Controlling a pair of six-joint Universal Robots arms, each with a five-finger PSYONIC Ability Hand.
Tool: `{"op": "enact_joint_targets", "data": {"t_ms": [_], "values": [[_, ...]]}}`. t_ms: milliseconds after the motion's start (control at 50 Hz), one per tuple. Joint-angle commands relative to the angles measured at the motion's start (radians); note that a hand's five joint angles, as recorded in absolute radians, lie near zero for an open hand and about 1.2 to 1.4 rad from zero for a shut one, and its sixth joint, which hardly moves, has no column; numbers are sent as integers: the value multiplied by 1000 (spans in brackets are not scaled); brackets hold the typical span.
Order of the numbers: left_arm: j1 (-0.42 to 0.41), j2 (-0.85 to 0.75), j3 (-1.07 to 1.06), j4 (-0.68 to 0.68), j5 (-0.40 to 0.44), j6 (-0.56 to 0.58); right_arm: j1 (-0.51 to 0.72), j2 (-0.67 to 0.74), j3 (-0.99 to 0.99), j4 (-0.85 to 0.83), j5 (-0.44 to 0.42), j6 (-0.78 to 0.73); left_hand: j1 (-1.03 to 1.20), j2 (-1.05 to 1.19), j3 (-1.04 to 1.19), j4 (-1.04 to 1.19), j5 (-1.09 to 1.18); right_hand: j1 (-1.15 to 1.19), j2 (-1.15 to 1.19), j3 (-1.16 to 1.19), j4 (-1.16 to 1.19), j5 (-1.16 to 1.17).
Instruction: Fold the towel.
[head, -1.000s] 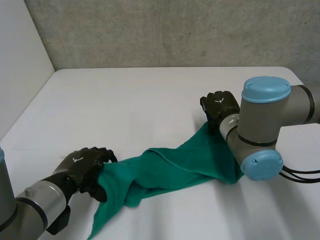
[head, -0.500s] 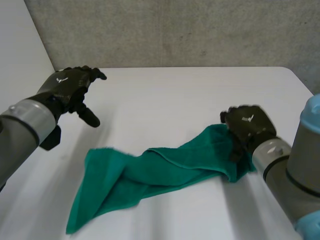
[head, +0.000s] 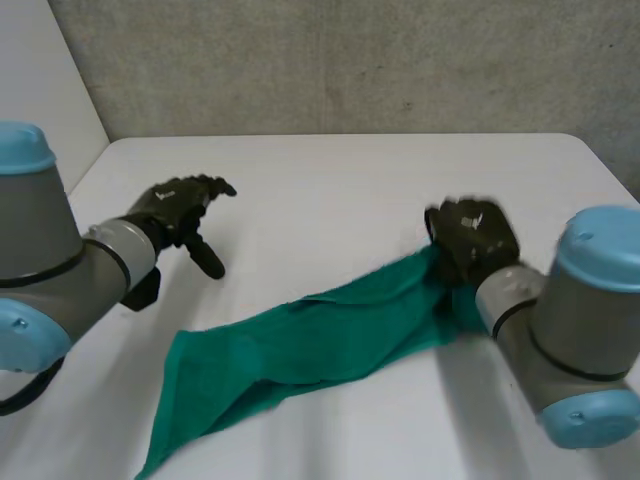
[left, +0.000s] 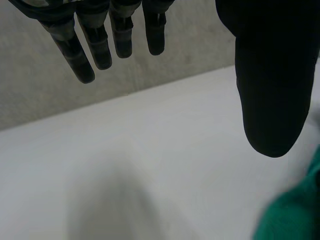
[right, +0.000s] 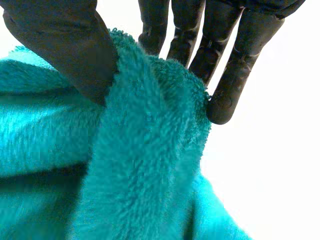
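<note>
Your right hand (head: 470, 238), at the right of the head view, is closed on the upper right end of the green towel (head: 310, 345). In the right wrist view its thumb presses a bunched ridge of the fluffy cloth against its fingers (right: 227, 60), so this end is firmly pinched. From that grip the towel runs as a long, loosely creased band diagonally down towards the lower left of the head view, where it widens and lies on the white bench (head: 330, 185), its last corner reaching the bottom edge. Your left hand (head: 180, 205) is at the middle left of the head view, well apart from the towel and holding nothing: its fingers are straight and its thumb sticks out. In the left wrist view a bit of green towel lies beyond the thumb tip.
</note>
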Motion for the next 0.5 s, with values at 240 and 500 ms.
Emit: {"op": "enact_joint_targets", "data": {"t_ms": [240, 500], "values": [[-16, -209, 107, -1, 271, -274, 0, -371, -90, 203, -270, -64, -18, 2, -5, 2, 12, 417, 217, 229, 206, 242], [-54, -302, 140, 18, 303, -319, -1, -373, -115, 201, -278, -62, 1116, 1135, 1129, 1136, 1146, 417, 217, 229, 206, 242]]}}
